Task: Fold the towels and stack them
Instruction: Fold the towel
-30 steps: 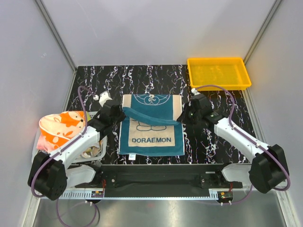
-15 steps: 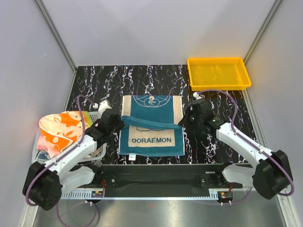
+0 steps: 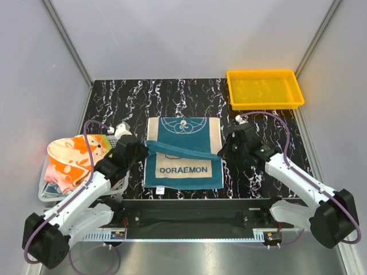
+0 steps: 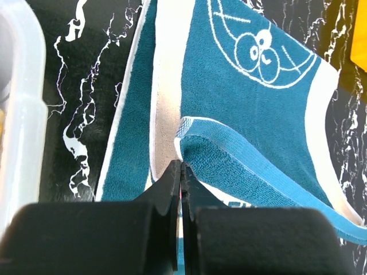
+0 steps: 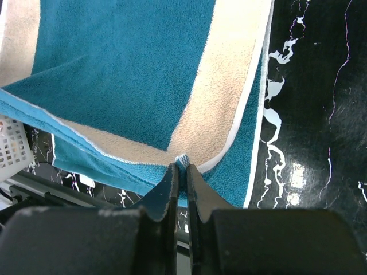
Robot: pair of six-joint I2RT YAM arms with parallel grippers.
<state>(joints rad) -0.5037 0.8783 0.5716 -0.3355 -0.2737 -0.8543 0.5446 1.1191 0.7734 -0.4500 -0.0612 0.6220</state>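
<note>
I see my left arm (image 3: 94, 186) and right arm (image 3: 292, 175) as white shells with black joints; a purple cable (image 3: 85, 143) loops along each; the fingers (image 4: 169, 189) are matte black, tapered wedges.

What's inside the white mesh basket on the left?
A crumpled orange-and-cream cartoon towel on top, a pale pink cloth showing beneath it. Anything deeper in the white mesh basket is covered; the left arm hides its right side.
</note>
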